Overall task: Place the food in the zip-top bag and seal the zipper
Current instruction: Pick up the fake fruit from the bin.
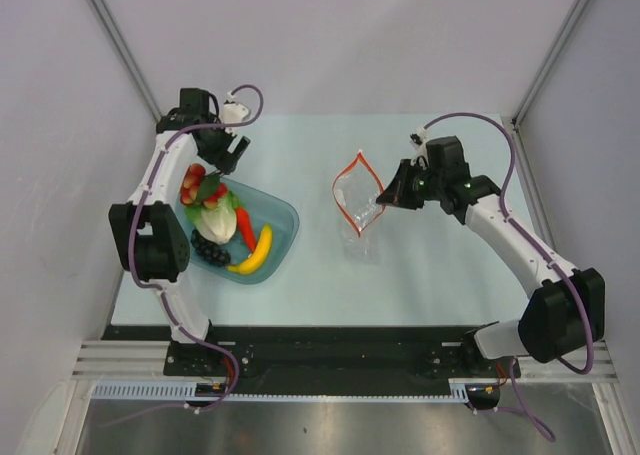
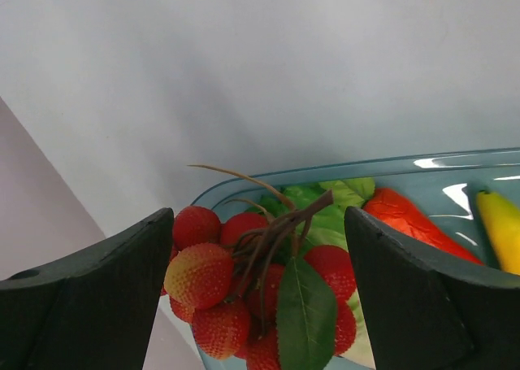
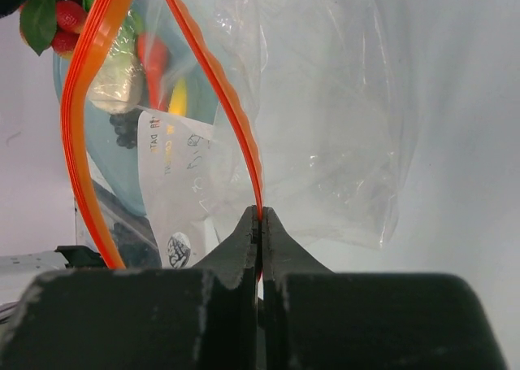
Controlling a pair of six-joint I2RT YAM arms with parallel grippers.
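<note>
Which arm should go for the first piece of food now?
Left. The left hand, open, frames the red berry cluster at the bowl edge; the right hand is shut on the zipper of the bag, holding the mouth open.

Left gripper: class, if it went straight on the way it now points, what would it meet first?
Most likely the red berry cluster, centred between the open jaws of the left gripper, at one end of the teal bowl. The gap to it is unclear.

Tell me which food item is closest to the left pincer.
The red berry cluster, framed inside the open left pincer; pepper and banana lie beyond it.
</note>
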